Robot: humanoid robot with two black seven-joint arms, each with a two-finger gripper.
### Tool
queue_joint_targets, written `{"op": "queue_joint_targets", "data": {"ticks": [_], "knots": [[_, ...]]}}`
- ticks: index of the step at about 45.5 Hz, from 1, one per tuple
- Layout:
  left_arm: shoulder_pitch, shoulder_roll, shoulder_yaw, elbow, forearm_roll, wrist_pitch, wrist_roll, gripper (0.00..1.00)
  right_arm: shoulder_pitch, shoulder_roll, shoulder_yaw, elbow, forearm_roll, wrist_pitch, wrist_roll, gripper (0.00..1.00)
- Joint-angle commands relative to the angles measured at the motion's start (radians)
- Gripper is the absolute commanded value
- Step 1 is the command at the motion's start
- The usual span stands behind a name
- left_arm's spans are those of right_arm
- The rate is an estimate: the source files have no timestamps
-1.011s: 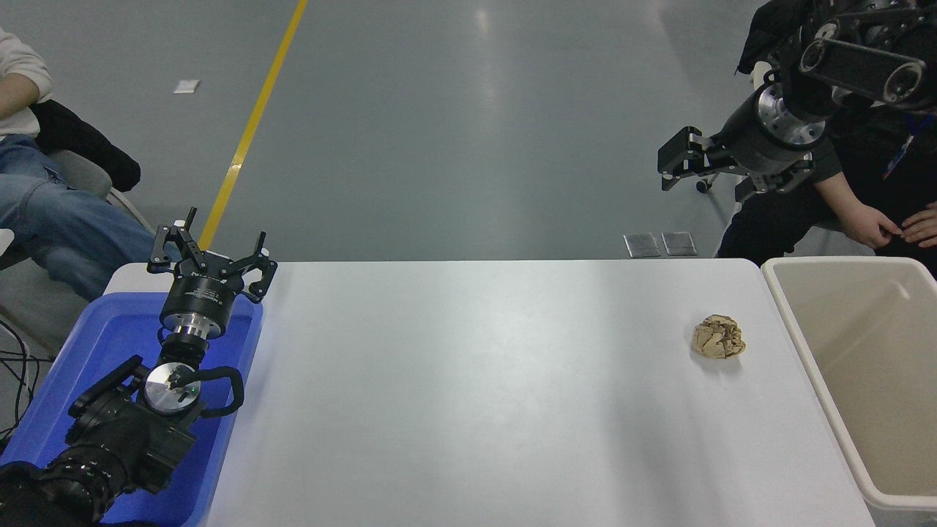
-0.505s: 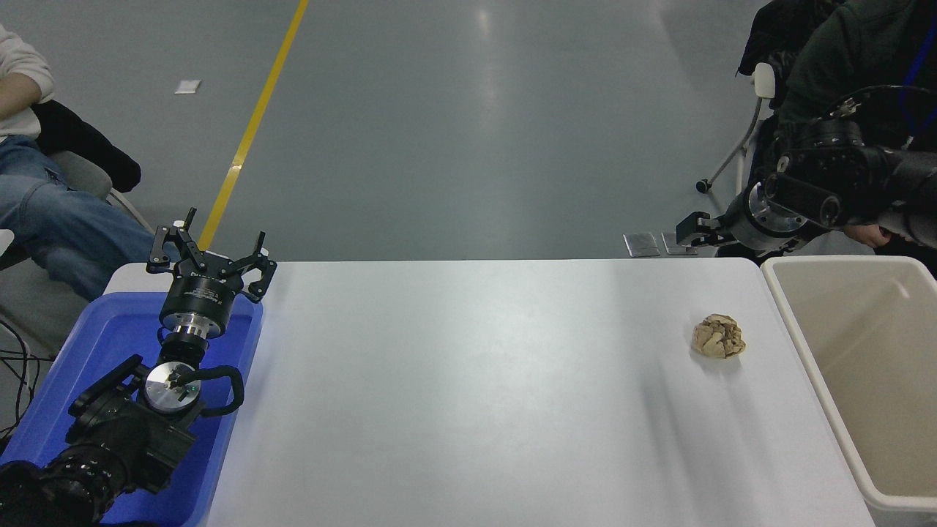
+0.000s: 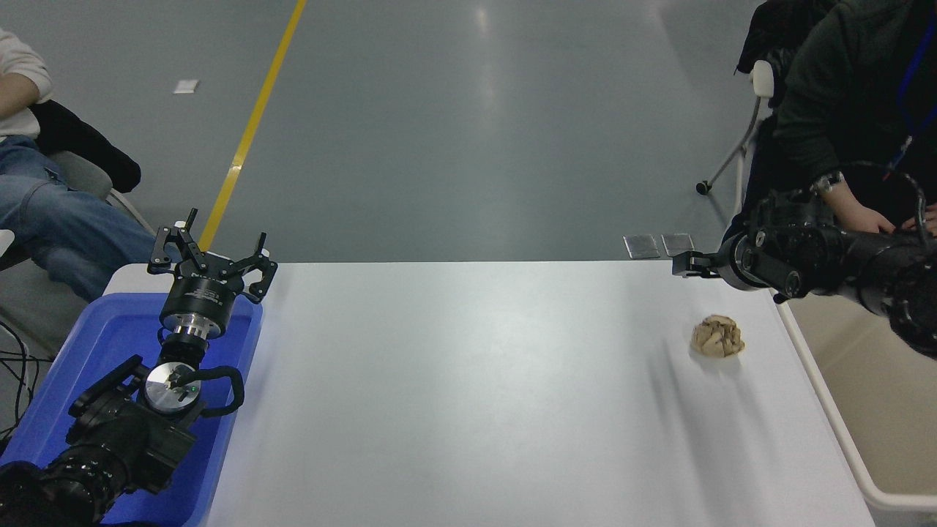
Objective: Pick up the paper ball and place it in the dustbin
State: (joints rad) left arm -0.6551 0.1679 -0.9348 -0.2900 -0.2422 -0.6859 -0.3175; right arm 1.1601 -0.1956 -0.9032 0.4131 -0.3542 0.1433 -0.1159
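Observation:
The tan-brown crumpled paper ball (image 3: pixel 718 337) lies on the white table (image 3: pixel 476 380) near its right edge. The beige dustbin (image 3: pixel 886 395) stands right of the table, open at the top, with nothing visible inside. My right arm reaches in from the right edge over the bin's far corner. Its gripper (image 3: pixel 681 263) points left, above and behind the ball and apart from it. It is seen side-on and small. My left gripper (image 3: pixel 212 245) is parked open and empty at the lower left.
A shallow blue tray (image 3: pixel 88 344) sits under my left arm at the table's left end. A person in dark clothes (image 3: pixel 842 95) sits behind the bin, hands close to my right arm. Another person (image 3: pixel 44 212) sits at the far left.
My right arm has come down from high at the upper right to just above the table's far right corner, closer to the paper ball. The ball and my left arm have not moved.

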Motion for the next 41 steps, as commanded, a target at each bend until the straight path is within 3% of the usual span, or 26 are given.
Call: {"op": "queue_joint_targets", "data": {"ticks": [1,41], "knots": [[0.000,-0.001,-0.001,0.000,0.000,-0.001,0.000,0.99,-0.106,0.007,0.004,-0.023,0.000,-0.160,-0.001,1.00],[0.000,-0.001,0.001,0.000,0.000,0.000,0.000,0.99,-0.229,0.008,0.121,-0.022,0.004,-0.248,0.001,1.00]]}}
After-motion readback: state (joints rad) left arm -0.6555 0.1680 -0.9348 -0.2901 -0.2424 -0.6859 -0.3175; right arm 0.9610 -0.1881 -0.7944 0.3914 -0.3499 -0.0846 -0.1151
